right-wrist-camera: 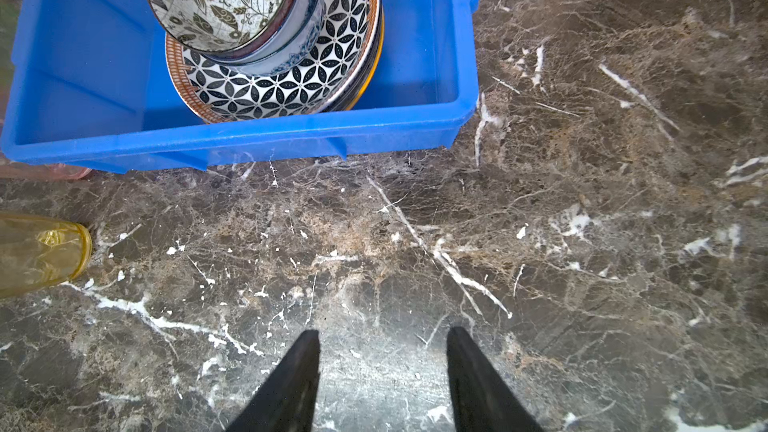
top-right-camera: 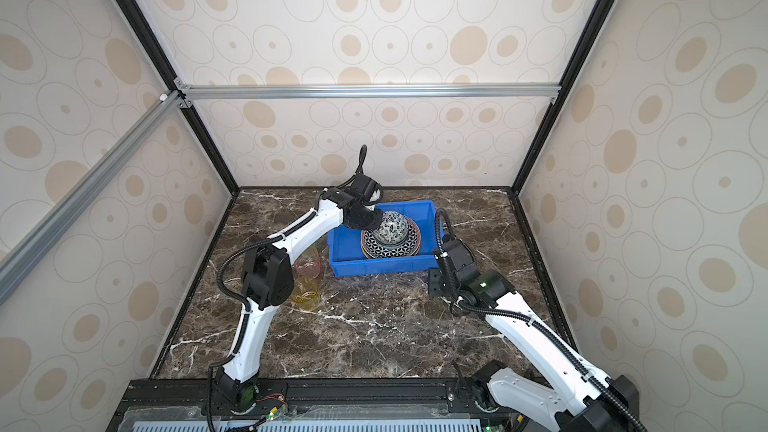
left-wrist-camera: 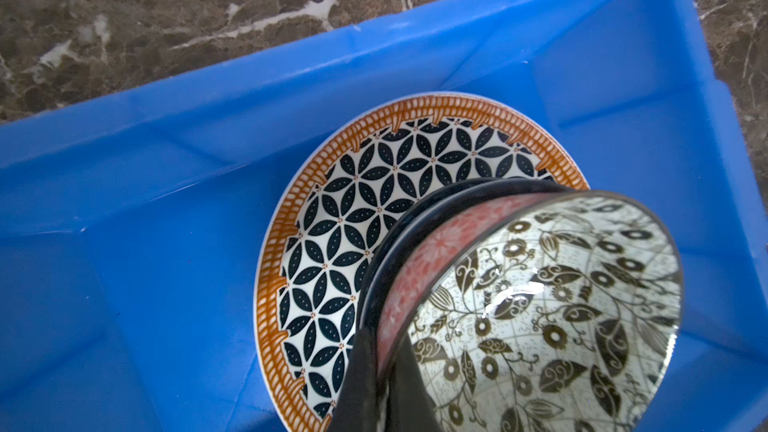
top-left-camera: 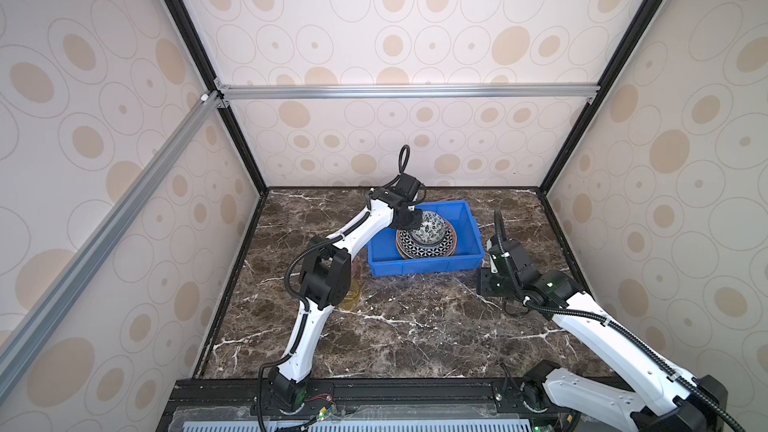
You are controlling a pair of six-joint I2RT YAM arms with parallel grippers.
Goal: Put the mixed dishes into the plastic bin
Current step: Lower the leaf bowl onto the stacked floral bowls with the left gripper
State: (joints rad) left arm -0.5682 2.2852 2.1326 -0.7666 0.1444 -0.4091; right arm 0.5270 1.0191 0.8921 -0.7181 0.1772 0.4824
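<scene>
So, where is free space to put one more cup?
Bare: inside the plastic bin, the floor on both sides of the plate stack; also the marble table in front of it, between the yellow cup and the right gripper. Crowded: the stack's top, where the left gripper holds a bowl.

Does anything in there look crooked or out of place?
Only the leaf-patterned bowl: the left claw pinches its rim, so it tilts instead of lying flat in the pink-floral bowl beneath, atop the plates in the blue bin. Nothing looks spilled or broken.
</scene>
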